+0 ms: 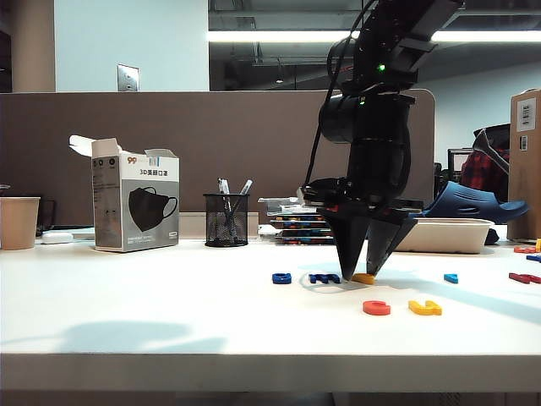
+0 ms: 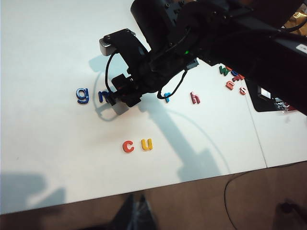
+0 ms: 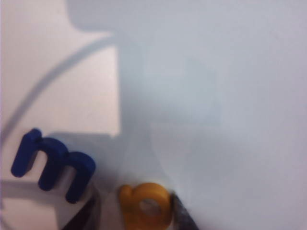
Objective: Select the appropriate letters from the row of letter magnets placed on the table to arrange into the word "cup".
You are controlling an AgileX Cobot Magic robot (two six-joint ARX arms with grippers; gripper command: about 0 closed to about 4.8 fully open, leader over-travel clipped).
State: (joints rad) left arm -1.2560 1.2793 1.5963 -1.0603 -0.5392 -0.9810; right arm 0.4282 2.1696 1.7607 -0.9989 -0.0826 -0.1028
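On the white table [image 1: 169,313] a red "c" [image 1: 376,308] [image 2: 128,146] and a yellow "u" [image 1: 424,307] [image 2: 147,143] lie side by side near the front. The yellow "p" [image 1: 364,278] [image 3: 144,206] lies flat in the row of letter magnets behind them. My right gripper [image 1: 363,272] [image 3: 133,218] points down onto the table, open, with the "p" between its fingers. One finger touches the letter and the other stands a little off it. My left gripper [image 2: 136,211] is held up well above the height of the table top, tips together and empty.
A dark blue "m" [image 3: 53,165] [image 1: 324,277] lies right beside the "p", with a blue "g" [image 2: 82,95] further along. A light-blue letter [image 1: 450,277] and more letters [image 1: 524,277] lie to the right. At the back stand a mask box [image 1: 135,203], a pen cup [image 1: 226,218] and a tray [image 1: 444,234].
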